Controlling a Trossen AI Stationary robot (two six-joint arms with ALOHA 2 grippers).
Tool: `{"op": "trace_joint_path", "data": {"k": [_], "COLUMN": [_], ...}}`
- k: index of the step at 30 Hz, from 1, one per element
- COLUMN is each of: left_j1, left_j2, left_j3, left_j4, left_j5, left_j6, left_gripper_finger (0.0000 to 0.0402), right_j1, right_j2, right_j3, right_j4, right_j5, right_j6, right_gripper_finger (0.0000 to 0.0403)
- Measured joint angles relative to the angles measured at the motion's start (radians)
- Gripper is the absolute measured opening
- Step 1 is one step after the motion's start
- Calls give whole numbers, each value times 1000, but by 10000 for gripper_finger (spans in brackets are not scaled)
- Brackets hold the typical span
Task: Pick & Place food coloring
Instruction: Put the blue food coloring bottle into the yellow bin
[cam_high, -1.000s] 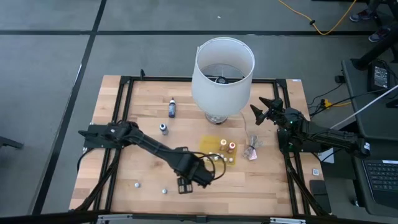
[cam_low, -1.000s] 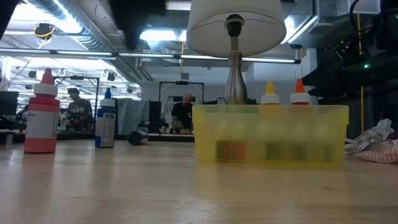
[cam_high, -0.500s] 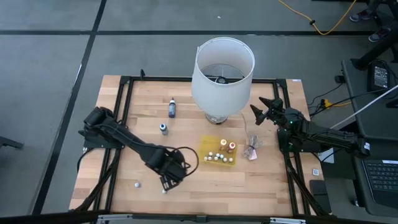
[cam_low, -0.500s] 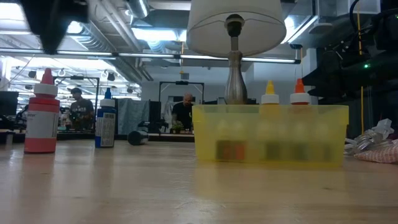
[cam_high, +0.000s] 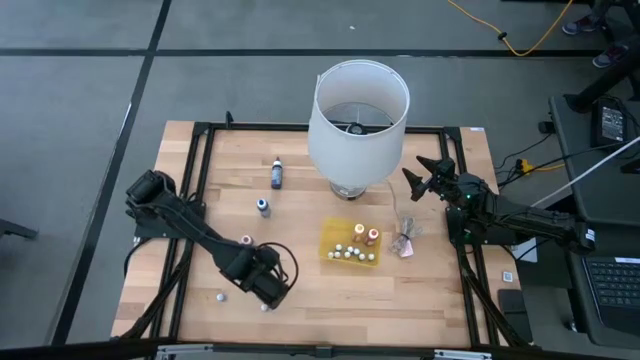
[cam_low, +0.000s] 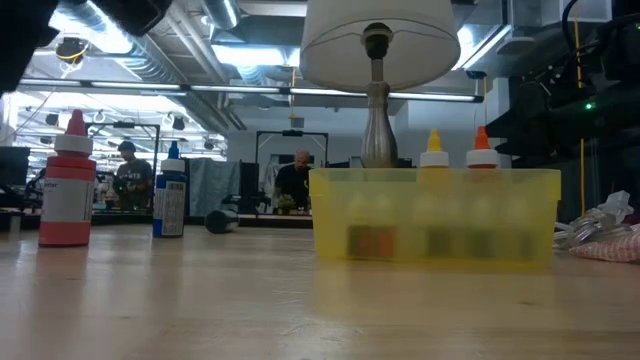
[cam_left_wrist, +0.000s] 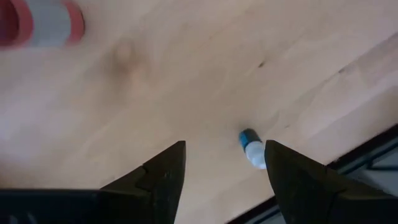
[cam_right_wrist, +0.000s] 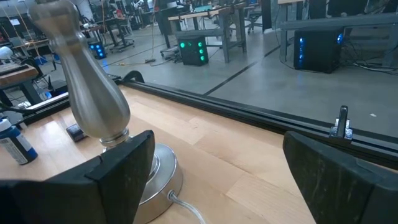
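A small white-capped bottle (cam_left_wrist: 252, 149) stands upright on the worktop (cam_left_wrist: 186, 81). The left hand (cam_left_wrist: 225, 167) hovers above it, fingers wide, holding nothing.

Upright food coloring (cam_high: 351, 253) bottles, some scattered

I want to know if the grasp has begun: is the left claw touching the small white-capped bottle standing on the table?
Apart. The left wrist view shows the left claw open above the white-capped bottle, with bare wood visible between the bottle and the left finger.
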Motion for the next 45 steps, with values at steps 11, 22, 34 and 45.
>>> {"op": "trace_joint_path", "data": {"k": [11,22,34,45], "left_j1": [-31,-43,-72,-71], "left_j2": [61,188,218,255], "left_j3": [-13,43,55,79], "left_j4": [55,106,132,131], "left_j5": [12,65,67,82], "left_j6": [-204,-216,-265,-234], "left_gripper_finger": [197,196,194,193], "right_j1": [0,0,0,0], "right_j2": [0,0,0,0], "right_j3": [0,0,0,0], "right_j4": [0,0,0,0], "right_j5": [0,0,0,0], "right_j6": [0,0,0,0], "right_gripper_finger": [355,355,355,355]}}
